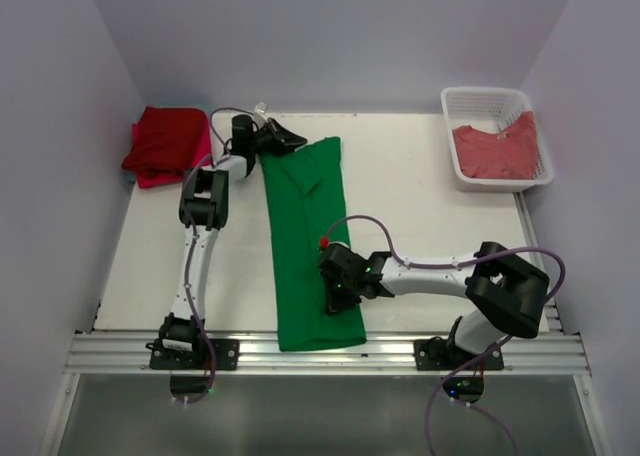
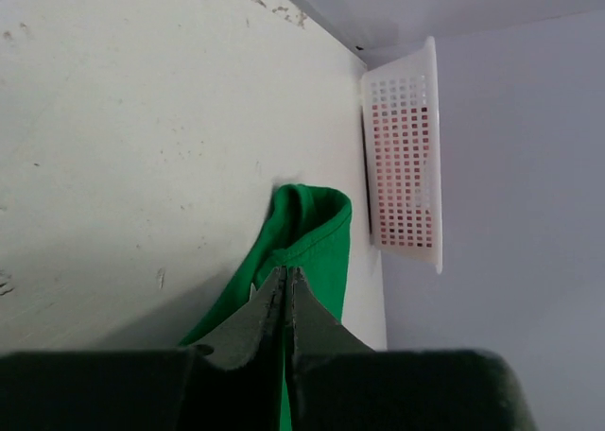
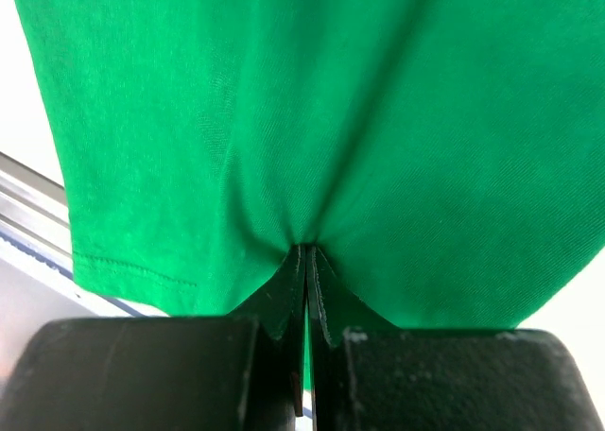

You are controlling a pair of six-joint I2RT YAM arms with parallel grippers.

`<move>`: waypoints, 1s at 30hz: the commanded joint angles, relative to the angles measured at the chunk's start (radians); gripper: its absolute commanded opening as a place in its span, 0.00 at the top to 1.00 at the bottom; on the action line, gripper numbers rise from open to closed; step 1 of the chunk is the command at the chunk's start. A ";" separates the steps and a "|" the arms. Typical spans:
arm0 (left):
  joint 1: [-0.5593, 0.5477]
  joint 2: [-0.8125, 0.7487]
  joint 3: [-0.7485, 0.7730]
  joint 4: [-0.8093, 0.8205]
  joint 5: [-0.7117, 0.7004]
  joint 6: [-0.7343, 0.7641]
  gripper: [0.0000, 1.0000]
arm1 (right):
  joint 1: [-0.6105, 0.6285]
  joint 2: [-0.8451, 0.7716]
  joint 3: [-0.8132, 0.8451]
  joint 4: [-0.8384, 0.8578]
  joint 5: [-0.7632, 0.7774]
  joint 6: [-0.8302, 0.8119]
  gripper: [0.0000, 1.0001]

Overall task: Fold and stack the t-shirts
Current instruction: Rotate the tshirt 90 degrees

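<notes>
TWO ARMS, ONE SHIRT: A green t-shirt (image 1: pixel 305 236), folded into a long narrow strip, lies down the middle of the white table (image 1: pixel 420 216). It runs from 12 o'clock to the near edge at 6 o'clock, where its hem laps over the metal rail (image 1: pixel 500 354).

The left gripper (image 1: pixel 296 140) sits at the strip's far corner, toward 11 o'clock. In its wrist view the fingers stand all but pressed together, with a sliver of green in the slit between them and the shirt's rounded fold just beyond the tips.

The right gripper (image 3: pixel 307 253) is down on the strip's near end, toward 6 o'clock. Its fingers are clamped on a pinch of the green cloth, which puckers into creases running to the fingertips.

At 10 o'clock, by the table's far left corner, red and pink t-shirts (image 1: pixel 165 146) lie folded in a stack, apart from the green one. At 2 o'clock a white lattice basket (image 1: pixel 485 94) stands in the far right corner, with a salmon-red t-shirt (image 1: pixel 495 154) lying crumpled inside it.
</notes>
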 commanded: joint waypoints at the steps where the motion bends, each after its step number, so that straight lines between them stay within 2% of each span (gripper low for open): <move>1: 0.015 0.069 0.021 0.235 0.039 -0.126 0.97 | 0.034 0.004 0.007 -0.130 -0.030 -0.018 1.00; 3: 0.011 0.038 -0.022 0.387 0.057 -0.163 1.00 | 0.034 -0.010 0.020 -0.107 -0.021 -0.040 1.00; 4: 0.011 -0.035 -0.112 0.442 0.054 -0.162 1.00 | 0.032 -0.024 0.026 -0.100 -0.001 -0.061 1.00; 6: 0.011 -0.139 -0.214 0.521 0.041 -0.087 1.00 | 0.034 -0.045 0.061 -0.091 0.036 -0.089 0.98; 7: 0.011 -0.261 -0.304 0.514 0.016 -0.041 0.96 | 0.032 -0.069 0.075 -0.090 0.059 -0.119 0.94; 8: 0.011 -0.325 -0.346 0.498 0.001 0.067 0.92 | 0.034 -0.083 0.093 -0.091 0.088 -0.138 0.87; 11: 0.011 -0.578 -0.502 0.409 -0.085 0.246 0.79 | 0.034 -0.120 0.194 -0.080 0.185 -0.211 0.66; 12: 0.010 -0.638 -0.538 0.396 -0.128 0.278 0.60 | 0.032 -0.125 0.217 -0.079 0.217 -0.231 0.51; 14: 0.010 -0.802 -0.634 0.345 -0.172 0.380 0.50 | 0.031 -0.125 0.279 -0.070 0.314 -0.290 0.41; 15: 0.010 -0.854 -0.662 0.314 -0.227 0.413 0.40 | 0.031 -0.122 0.297 -0.067 0.338 -0.310 0.34; 16: 0.005 -0.944 -0.706 0.285 -0.257 0.446 0.39 | 0.029 -0.116 0.317 -0.064 0.361 -0.348 0.26; 17: 0.004 -0.986 -0.728 0.252 -0.283 0.502 0.39 | 0.019 -0.093 0.337 -0.065 0.390 -0.363 0.24; 21: -0.013 -1.158 -0.857 0.081 -0.392 0.561 0.34 | -0.056 -0.004 0.484 -0.099 0.470 -0.405 0.21; 23: -0.027 -1.253 -0.976 0.052 -0.419 0.559 0.29 | -0.148 0.031 0.535 -0.094 0.435 -0.390 0.21; 24: -0.039 -1.311 -1.051 0.040 -0.439 0.558 0.26 | -0.188 0.072 0.546 -0.085 0.370 -0.368 0.21; 26: -0.050 -1.368 -1.116 -0.006 -0.459 0.546 0.25 | -0.294 0.120 0.582 -0.061 0.320 -0.353 0.22; 30: -0.087 -1.517 -1.277 -0.108 -0.530 0.555 0.27 | -0.405 0.251 0.688 -0.041 0.245 -0.331 0.27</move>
